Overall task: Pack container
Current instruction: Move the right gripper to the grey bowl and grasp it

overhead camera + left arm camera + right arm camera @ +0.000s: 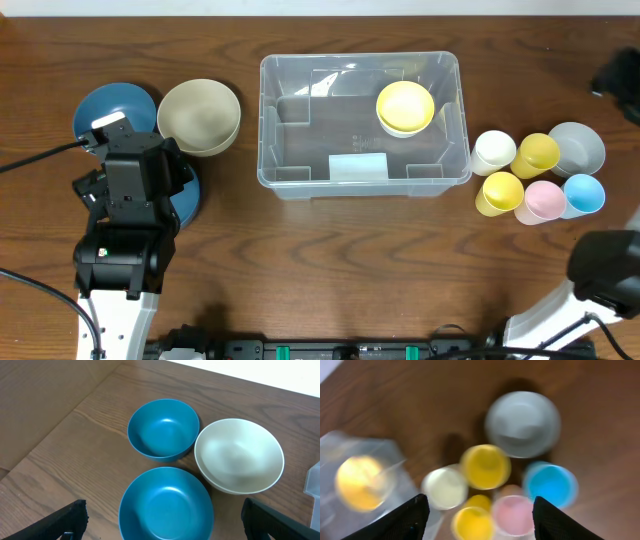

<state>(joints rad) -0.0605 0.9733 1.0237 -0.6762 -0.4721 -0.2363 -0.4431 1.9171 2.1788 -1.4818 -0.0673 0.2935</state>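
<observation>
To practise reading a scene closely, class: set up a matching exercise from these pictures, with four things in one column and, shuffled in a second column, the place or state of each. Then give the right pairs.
Things
1. yellow bowl
2. cream bowl
3. pink cup
4. left gripper

Places or states
A. outside the container, just left of it in the overhead view
B. open, over a blue bowl
C. inside the container
D. among the cups right of the container in the overhead view

Pairs: 1-C, 2-A, 3-D, 4-B
</observation>
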